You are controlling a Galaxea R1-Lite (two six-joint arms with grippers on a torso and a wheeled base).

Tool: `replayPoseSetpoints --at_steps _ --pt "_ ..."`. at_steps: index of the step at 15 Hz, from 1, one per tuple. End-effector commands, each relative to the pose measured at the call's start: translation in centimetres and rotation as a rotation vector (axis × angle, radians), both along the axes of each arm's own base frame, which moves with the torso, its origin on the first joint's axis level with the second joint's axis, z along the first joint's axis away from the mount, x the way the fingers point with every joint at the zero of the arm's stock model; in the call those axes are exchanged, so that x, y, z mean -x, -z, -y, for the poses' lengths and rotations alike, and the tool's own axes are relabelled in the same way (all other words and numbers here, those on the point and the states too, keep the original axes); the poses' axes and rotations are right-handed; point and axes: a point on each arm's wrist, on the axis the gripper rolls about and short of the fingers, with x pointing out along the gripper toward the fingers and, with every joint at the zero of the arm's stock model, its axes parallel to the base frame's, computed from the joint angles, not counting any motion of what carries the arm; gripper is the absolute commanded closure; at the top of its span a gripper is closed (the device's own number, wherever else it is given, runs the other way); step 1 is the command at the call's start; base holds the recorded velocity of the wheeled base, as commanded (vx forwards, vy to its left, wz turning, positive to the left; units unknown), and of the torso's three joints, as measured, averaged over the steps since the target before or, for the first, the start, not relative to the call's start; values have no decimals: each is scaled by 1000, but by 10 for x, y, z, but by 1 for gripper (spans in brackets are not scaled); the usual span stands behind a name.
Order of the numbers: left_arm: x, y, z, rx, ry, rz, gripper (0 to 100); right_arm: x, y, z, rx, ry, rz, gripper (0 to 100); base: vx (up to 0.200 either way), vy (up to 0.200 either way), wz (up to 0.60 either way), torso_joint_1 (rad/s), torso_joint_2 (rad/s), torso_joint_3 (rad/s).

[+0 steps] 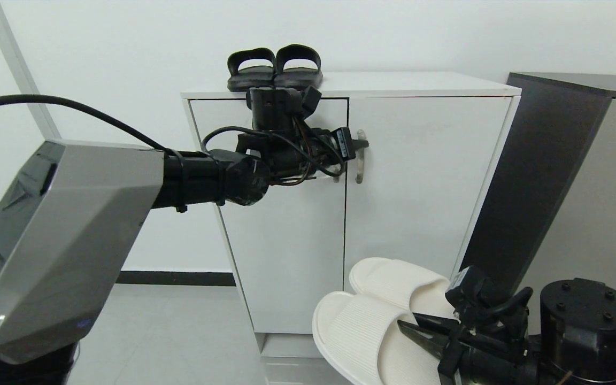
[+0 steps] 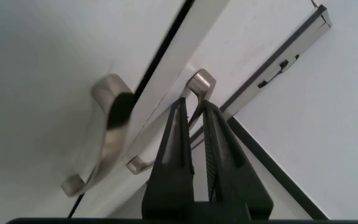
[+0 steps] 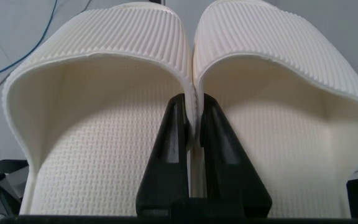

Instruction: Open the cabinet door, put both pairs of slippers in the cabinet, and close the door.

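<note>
The white cabinet (image 1: 420, 203) stands shut before me at 12 o'clock. At 5 o'clock my right gripper (image 3: 192, 102) is pinched on the inner edges of the white slippers (image 3: 104, 124) and holds the pair in the air, while the black slippers (image 1: 275, 67) lie side by side on the cabinet top, at its 11 o'clock corner. My left gripper (image 2: 194, 104) is narrow, its tips closed on the door handle (image 2: 201, 82).

White cabinet (image 1: 420, 214), brushed-silver door handle (image 1: 360, 167), black slippers (image 1: 275, 67), cream-white slippers (image 1: 372, 326) with ribbed straps and dotted insoles, dark grey neighbouring cabinet (image 1: 543, 176).
</note>
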Motion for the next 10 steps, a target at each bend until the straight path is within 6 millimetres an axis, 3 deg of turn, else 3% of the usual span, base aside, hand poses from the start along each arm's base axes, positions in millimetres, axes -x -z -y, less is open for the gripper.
replayPoseSetpoints --at_steps 1,5,10 --pt "10 -5 -3 -1 7 -5 100 2 1 1 5 -3 -5 100 0 0 0 0 0 0" --pt "51 -9 -7 -11 46 -16 100 16 0 1 -5 -81 -8 100 0 0 0 0 0 0" --pt "89 -9 -24 -13 60 -10 100 18 0 1 -2 -88 -10 100 0 0 0 0 0 0"
